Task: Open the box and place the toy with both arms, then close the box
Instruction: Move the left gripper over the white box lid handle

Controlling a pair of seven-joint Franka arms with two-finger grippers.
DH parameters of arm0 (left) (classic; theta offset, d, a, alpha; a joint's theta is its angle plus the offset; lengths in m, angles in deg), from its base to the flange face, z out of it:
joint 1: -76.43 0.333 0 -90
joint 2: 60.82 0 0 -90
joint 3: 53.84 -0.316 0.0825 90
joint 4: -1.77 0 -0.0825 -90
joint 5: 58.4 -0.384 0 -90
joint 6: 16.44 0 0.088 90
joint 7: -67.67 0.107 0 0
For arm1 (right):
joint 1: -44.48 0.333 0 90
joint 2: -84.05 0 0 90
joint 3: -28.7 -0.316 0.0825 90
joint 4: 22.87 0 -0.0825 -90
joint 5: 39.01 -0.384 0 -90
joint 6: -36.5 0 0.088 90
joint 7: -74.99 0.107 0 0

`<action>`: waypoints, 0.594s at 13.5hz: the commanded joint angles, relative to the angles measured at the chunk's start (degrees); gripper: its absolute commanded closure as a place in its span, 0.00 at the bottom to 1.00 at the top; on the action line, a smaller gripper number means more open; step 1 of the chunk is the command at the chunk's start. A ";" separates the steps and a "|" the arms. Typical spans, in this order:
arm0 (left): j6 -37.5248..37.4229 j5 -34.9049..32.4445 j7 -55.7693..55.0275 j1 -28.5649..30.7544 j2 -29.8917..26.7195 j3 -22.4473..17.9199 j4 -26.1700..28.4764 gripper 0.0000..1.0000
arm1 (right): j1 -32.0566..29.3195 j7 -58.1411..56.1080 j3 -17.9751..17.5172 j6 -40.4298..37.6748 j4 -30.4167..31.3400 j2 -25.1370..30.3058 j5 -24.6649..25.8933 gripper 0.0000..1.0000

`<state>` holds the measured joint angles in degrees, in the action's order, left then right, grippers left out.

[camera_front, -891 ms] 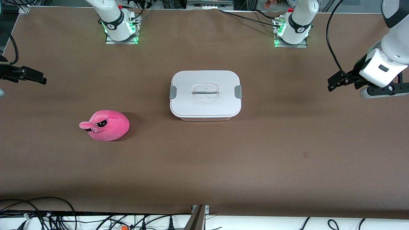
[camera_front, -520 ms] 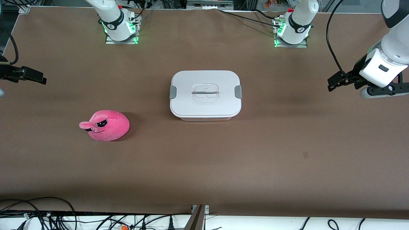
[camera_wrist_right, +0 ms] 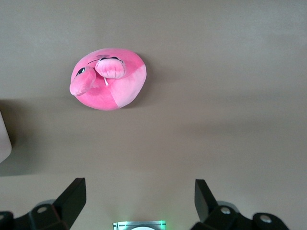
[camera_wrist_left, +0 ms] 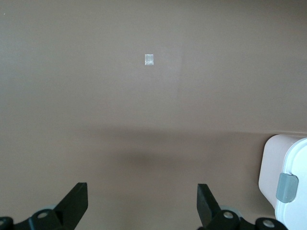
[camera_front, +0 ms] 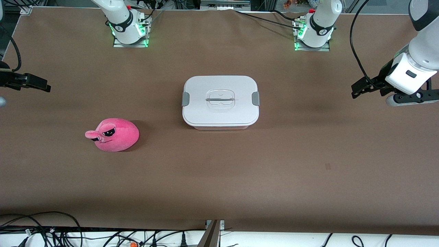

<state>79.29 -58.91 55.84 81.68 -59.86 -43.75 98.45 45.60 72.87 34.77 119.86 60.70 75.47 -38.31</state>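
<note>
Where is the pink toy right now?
The toy sits on the brown table, toward the right arm's end and nearer the front camera than the closed box, apart from it.

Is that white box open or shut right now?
Shut. The lid sits flat and square on the box, with a grey clip at each end; whether those are latched cannot be told.

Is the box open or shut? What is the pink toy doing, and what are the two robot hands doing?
box: shut, lid on, clips at both ends.
toy: lying on the table, outside the box.
left gripper: open, empty, over bare table.
right gripper: open, empty, over bare table.
</note>
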 commanded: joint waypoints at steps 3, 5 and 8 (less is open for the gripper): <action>-0.99 1.21 0.49 -0.06 1.50 0.37 -2.38 0.00 | -0.32 0.45 -0.18 -0.04 -1.12 -0.48 -0.53 0.00; -1.78 1.21 0.49 -1.28 1.59 0.72 -2.38 0.00 | -0.23 0.53 -0.18 -0.04 -1.12 -0.48 -0.61 0.00; -2.31 1.03 0.49 -3.05 1.76 2.64 -2.38 0.00 | -0.23 0.44 -0.18 0.05 -1.12 -0.92 -0.53 0.00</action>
<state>78.81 -58.66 55.87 79.51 -59.27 -42.27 98.09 45.60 72.88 34.76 119.88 60.69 75.29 -38.32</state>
